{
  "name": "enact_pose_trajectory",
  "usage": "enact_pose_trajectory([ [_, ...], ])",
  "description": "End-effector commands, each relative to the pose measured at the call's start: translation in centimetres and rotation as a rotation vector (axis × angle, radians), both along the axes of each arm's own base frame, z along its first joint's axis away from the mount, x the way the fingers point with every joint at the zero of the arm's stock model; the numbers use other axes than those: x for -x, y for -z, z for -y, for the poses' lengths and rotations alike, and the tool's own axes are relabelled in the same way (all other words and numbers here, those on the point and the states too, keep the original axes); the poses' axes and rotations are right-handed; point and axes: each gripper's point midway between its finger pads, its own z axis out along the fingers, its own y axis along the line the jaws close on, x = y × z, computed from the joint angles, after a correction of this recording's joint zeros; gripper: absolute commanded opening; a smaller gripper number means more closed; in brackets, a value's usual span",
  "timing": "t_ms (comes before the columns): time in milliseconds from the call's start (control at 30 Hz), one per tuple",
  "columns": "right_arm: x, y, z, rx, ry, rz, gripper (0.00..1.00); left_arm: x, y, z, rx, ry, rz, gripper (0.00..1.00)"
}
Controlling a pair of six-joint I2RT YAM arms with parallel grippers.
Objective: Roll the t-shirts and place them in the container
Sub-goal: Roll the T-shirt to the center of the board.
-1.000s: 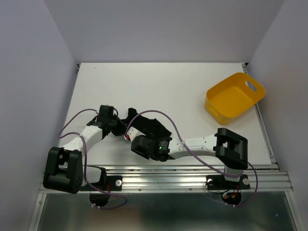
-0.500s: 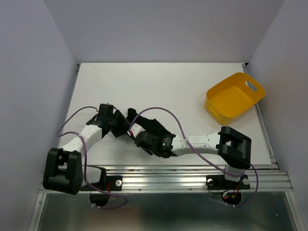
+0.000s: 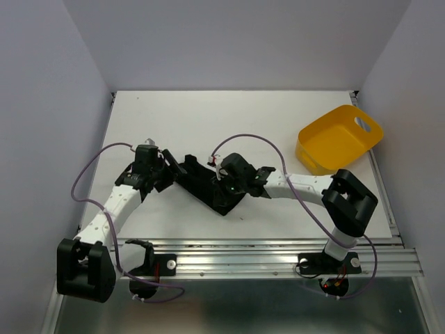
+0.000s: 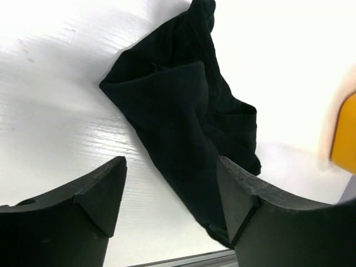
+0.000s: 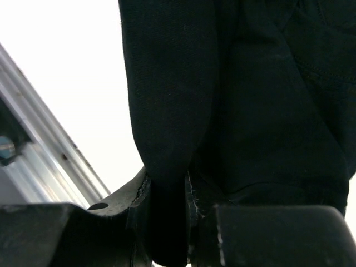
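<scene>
- The right gripper (image 5: 167, 222) is clamped tight on a fold of the plain black cotton t-shirt (image 5: 250, 111); cloth fills the narrow gap between its fingers.
- The left gripper (image 4: 172, 194) stands wide apart with nothing between its fingers, hovering just beside the shirt's end at centre left of the overhead view.
- The black cotton t-shirt lies bunched in a lumpy diagonal band on the white desk (image 3: 243, 118), just below the middle of the overhead frame, between the two grippers.
- Progress, as I judge it: the shirt is gathered and partly folded over itself, but it is no neat roll. Creases and a loose flap show in the left wrist view, so smoothing, tightening and finishing the roll remain.
- Only one shirt is visible.
- The empty yellow plastic tub (image 3: 334, 142) sits at the right of the frame, well apart from the shirt.
- The silver aluminium rail (image 3: 278, 252) runs along the desk's bottom edge, near the shirt.
- The purple cables (image 3: 243, 136) loop over the arms and might snag.
</scene>
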Motion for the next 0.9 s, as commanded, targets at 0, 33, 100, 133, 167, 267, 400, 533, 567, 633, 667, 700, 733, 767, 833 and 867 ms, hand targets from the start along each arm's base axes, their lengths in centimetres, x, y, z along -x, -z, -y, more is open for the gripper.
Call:
enact_pose_trajectory([
  [0,1.3,-1.6,-1.0,-0.172,-0.062,-0.166,0.01,-0.1,-2.1,-0.2,-0.022,0.026,0.068,0.7],
  [33,1.8,-1.6,-1.1,-0.2,-0.079,-0.219,0.01,0.0,-2.2,-0.1,-0.017,0.034,0.074,0.61],
  [100,1.2,-1.7,-0.8,-0.24,-0.06,-0.262,0.01,0.3,-2.1,0.5,0.001,0.063,0.081,0.47],
  [133,1.6,-1.8,-0.7,-0.258,-0.082,-0.3,0.01,0.4,-2.0,0.6,0.004,0.069,0.081,0.4],
  [167,1.5,-1.5,-0.6,-0.264,-0.082,-0.322,0.01,0.5,-1.9,0.9,0.009,0.08,0.08,0.24],
  [267,1.7,-1.7,-0.3,-0.294,-0.093,-0.391,0.01,0.5,-1.7,1.7,0.025,0.111,0.079,0.04],
  [400,1.0,-1.0,-0.1,-0.325,-0.089,-0.472,0.01,0.2,-1.6,2.6,0.037,0.138,0.086,0.0],
  [533,0.2,0.2,0.8,-0.33,-0.057,-0.552,0.01,-0.2,-0.7,3.6,0.058,0.168,0.065,0.0],
  [567,0.3,0.4,0.8,-0.327,-0.055,-0.56,0.01,-0.2,-0.5,3.7,0.058,0.172,0.06,0.0],
  [633,0.0,0.9,1.0,-0.324,-0.044,-0.572,0.01,-0.5,-0.3,4.0,0.062,0.18,0.061,0.0],
  [667,-0.2,0.9,1.2,-0.327,-0.038,-0.578,0.01,-0.5,0.1,4.1,0.061,0.184,0.05,0.0],
  [700,-0.3,1.0,1.2,-0.326,-0.036,-0.58,0.01,-0.7,0.3,4.3,0.062,0.185,0.053,0.0],
  [733,-0.2,1.1,1.2,-0.325,-0.037,-0.585,0.01,-0.8,0.5,4.3,0.063,0.187,0.049,0.0],
  [767,-0.6,1.2,1.3,-0.327,-0.023,-0.594,0.01,-0.8,1.0,4.4,0.06,0.191,0.035,0.0],
  [833,-1.0,1.2,1.5,-0.329,-0.009,-0.596,0.01,-1.0,1.8,4.6,0.057,0.195,0.019,0.0],
  [867,-1.1,1.2,1.5,-0.328,-0.006,-0.595,0.01,-1.1,2.1,4.6,0.055,0.194,0.015,0.0],
])
